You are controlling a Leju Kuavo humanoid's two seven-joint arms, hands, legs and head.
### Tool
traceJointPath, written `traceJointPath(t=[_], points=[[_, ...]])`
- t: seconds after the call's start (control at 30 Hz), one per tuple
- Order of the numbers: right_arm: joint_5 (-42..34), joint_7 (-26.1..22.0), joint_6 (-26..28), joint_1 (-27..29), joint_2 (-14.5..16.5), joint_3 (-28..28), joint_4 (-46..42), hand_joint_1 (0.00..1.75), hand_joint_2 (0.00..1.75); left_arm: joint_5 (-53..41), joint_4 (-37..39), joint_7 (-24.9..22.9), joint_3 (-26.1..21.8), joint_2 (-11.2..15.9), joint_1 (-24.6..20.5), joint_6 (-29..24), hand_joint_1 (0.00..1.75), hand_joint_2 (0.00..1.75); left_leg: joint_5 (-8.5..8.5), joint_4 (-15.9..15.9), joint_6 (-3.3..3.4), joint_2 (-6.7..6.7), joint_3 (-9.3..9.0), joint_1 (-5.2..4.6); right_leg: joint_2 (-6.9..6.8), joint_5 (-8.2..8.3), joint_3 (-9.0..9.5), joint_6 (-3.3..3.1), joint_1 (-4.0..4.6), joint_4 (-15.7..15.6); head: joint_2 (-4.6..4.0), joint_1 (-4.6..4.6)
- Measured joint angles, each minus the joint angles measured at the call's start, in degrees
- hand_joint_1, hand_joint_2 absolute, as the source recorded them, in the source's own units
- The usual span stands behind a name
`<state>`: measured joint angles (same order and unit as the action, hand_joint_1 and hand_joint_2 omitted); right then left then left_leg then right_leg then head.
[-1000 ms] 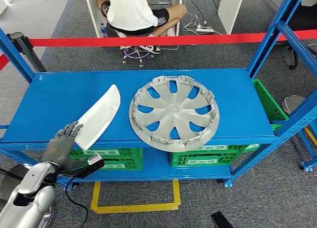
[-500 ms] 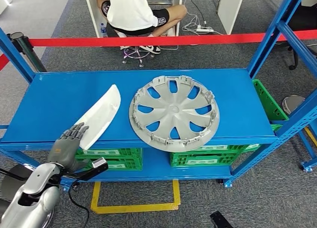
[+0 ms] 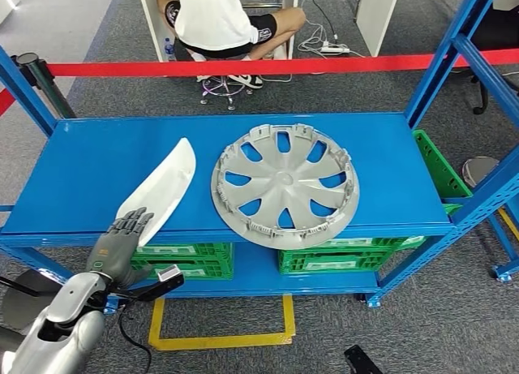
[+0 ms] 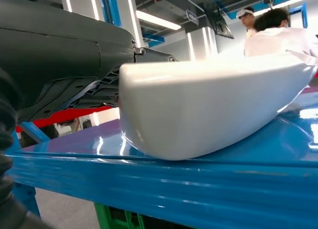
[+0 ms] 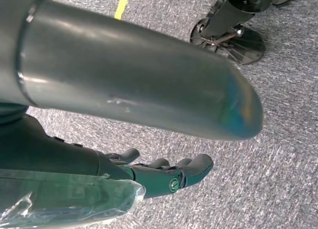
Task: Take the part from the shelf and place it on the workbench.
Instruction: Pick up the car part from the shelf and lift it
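A long white curved part (image 3: 162, 186) lies slantwise on the left of the blue shelf (image 3: 86, 163), its near end at the front edge. My left hand (image 3: 119, 242) reaches up from below that edge, its fingers straight and lying over the part's near end. In the left wrist view the white part (image 4: 210, 110) rests on the shelf (image 4: 187, 184), and the dark fingers (image 4: 75, 55) stretch just above its near end. I cannot see them clasping it. My right hand (image 5: 165, 174) hangs over grey carpet with its fingers stretched out and nothing in it.
A silver hubcap (image 3: 285, 186) lies right of the white part. Green crates (image 3: 183, 260) sit on the lower shelf. Blue uprights (image 3: 450, 49) frame the rack. Red tape (image 3: 245, 66) runs behind it, and a person (image 3: 214, 17) sits beyond.
My left hand has moved right and slightly forward, its fingers sliding over the white part's near end. The part has shifted a little; the hubcap has stayed put.
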<state>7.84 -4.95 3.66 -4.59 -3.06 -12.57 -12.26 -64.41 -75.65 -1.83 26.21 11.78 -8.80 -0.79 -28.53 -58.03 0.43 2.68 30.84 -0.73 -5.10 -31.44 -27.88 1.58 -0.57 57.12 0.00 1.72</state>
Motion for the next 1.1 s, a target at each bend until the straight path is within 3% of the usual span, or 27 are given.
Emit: traceJointPath(t=[0.03,0.4,0.73,0.93,1.1], points=[[0.1,0.0,-0.1,0.0,0.0,0.0,0.0,0.00,0.00,-0.3,0.1,0.0,0.1,0.0,0.1,-0.5,1.75,1.75,0.00,0.0,0.00,0.00,0.00,0.00,0.00,0.00,0.00,0.00,0.00,0.0,0.00,-0.01],[1.6,-0.5,-0.3,0.0,0.0,0.4,0.0,0.00,0.00,-3.2,1.7,0.5,-0.1,-0.1,-0.1,-4.1,1.68,1.75,0.00,0.0,0.00,0.00,-0.02,0.00,0.00,0.00,0.02,0.00,0.00,0.0,0.00,-0.01],[2.5,-0.9,-0.2,0.1,0.0,1.1,0.0,0.00,0.00,-4.2,2.3,0.5,-1.1,-0.3,-0.3,-4.9,1.75,1.75,0.00,0.0,0.00,0.00,-0.04,0.00,0.01,0.00,0.04,0.00,0.00,0.0,0.00,0.00],[2.8,-1.5,0.3,0.5,0.0,1.6,0.0,0.00,0.00,-8.4,2.1,0.2,-1.9,-0.2,-0.7,-10.1,1.75,1.75,0.00,0.0,0.00,0.00,-0.04,0.00,0.00,0.00,0.03,0.00,0.00,0.0,0.00,-0.01],[3.1,-1.6,0.3,0.7,0.0,2.0,0.0,0.00,0.00,-9.1,1.8,-0.2,-2.1,-0.1,-1.1,-10.6,1.75,1.75,0.00,0.0,0.00,0.00,-0.03,0.00,0.00,0.00,0.03,0.00,0.00,0.0,0.00,-0.01]])
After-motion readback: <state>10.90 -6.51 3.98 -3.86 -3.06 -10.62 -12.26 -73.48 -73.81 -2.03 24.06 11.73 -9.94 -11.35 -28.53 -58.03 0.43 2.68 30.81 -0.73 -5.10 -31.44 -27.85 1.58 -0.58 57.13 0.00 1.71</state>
